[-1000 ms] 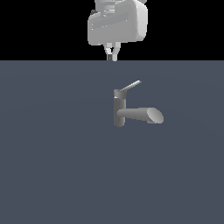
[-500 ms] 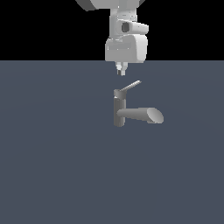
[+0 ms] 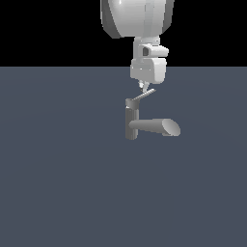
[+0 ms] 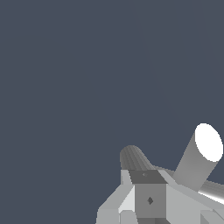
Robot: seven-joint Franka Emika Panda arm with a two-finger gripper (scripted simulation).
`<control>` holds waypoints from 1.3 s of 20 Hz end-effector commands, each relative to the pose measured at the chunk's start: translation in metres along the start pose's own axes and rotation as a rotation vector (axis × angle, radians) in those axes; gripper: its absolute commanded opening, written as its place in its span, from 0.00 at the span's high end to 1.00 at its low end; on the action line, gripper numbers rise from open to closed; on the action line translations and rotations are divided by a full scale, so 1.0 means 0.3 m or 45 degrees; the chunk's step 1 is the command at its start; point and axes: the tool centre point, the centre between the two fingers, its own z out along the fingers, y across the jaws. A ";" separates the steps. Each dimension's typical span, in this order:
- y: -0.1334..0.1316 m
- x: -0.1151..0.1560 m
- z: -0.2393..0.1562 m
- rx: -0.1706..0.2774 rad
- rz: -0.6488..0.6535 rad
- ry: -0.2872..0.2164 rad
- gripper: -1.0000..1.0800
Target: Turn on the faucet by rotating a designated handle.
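Note:
The faucet (image 3: 131, 124) stands upright in the exterior view, and its thick spout (image 3: 153, 127) points toward the exterior view's right and ends in a slanted oval tip. The thin handle (image 3: 144, 95) slants up from the top cap. My gripper (image 3: 143, 87) hangs straight down, its fingertips pressed together with nothing between them, just above the handle's middle or touching it. In the wrist view the spout (image 4: 199, 159) with its bright oval tip and the ribbed post (image 4: 133, 158) show beyond my shut fingers (image 4: 148, 200).
A flat dark blue-grey floor (image 3: 62, 183) spreads all round the faucet. The arm's white body (image 3: 137, 19) rises above the gripper against a black background.
The gripper has come down and shifted toward the exterior view's right, from well above the faucet to right at the handle. Faucet and handle have not moved.

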 end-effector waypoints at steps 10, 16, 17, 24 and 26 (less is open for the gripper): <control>-0.038 0.095 0.059 0.003 0.115 0.001 1.00; -0.028 0.096 0.060 0.002 0.115 0.000 1.00; -0.019 0.096 0.060 0.002 0.115 0.000 1.00; 0.046 0.095 0.060 0.002 0.115 0.000 1.00; 0.066 0.096 0.060 0.003 0.116 0.000 1.00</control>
